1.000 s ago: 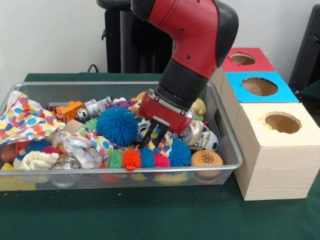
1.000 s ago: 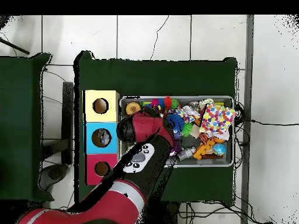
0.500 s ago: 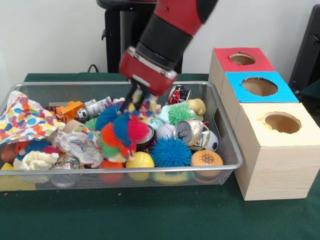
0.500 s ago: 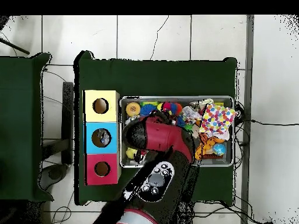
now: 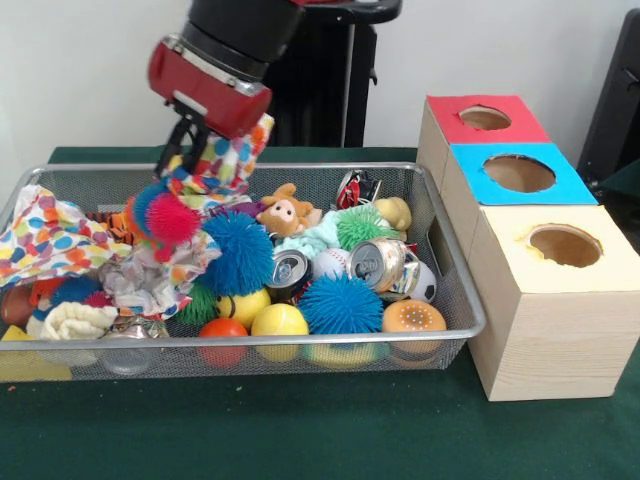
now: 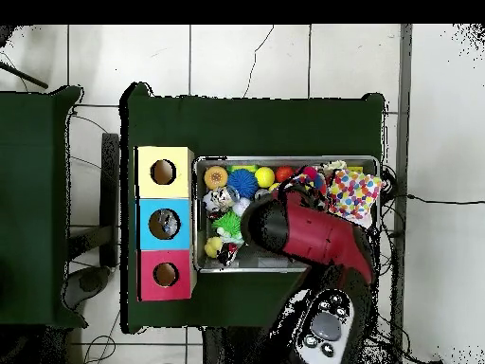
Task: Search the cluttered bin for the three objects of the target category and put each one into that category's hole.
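Gripper (image 5: 187, 148) clamps a polka-dot cloth (image 5: 225, 160) dangling spiky balls (image 5: 162, 215); best carry it clear over the wire bin (image 5: 455, 290) before releasing.

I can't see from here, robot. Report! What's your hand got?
Hand shut on polka-dot cloth, lifted over bin. Spiky balls dangling from cloth. Something in blue box's hole already.

Bright, even light; soft, faint shadows
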You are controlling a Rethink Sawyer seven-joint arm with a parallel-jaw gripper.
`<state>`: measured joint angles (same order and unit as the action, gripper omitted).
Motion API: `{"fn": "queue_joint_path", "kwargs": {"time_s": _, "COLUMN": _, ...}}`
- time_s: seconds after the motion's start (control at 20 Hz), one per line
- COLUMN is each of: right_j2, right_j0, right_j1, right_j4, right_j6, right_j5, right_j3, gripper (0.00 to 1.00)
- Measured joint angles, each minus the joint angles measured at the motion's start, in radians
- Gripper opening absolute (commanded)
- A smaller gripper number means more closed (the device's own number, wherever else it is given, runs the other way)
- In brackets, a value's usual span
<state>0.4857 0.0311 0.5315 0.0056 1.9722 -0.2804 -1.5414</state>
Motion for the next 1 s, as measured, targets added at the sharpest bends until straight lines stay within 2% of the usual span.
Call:
{"fn": "queue_joint_path", "kwargs": {"time_s": 0.05, "right_j2": -0.025, "right_j0": 0.039, "right_j1": 0.019, "right_j4": -0.023, "right_j6": 0.0, "right_j5": 0.0, "right_j3": -0.005, "gripper": 0.0}}
{"fn": "queue_joint_path", "kwargs": {"time_s": 0.25, "right_j2": -0.075, "right_j0": 0.108, "right_j1": 0.047, "right_j4": -0.067, "right_j6": 0.0, "right_j5": 0.0, "right_j3": -0.022, "gripper": 0.0}}
{"fn": "queue_joint_path", "kwargs": {"time_s": 0.6, "right_j2": -0.146, "right_j0": 0.191, "right_j1": 0.076, "right_j4": -0.142, "right_j6": 0.0, "right_j5": 0.0, "right_j3": -0.054, "gripper": 0.0}}
{"fn": "queue_joint_path", "kwargs": {"time_s": 0.95, "right_j2": -0.21, "right_j0": 0.239, "right_j1": 0.09, "right_j4": -0.207, "right_j6": 0.0, "right_j5": 0.0, "right_j3": -0.059, "gripper": 0.0}}
{"fn": "queue_joint_path", "kwargs": {"time_s": 1.0, "right_j2": -0.245, "right_j0": 0.262, "right_j1": 0.099, "right_j4": -0.235, "right_j6": 0.0, "right_j5": 0.0, "right_j3": -0.063, "gripper": 1.0}}
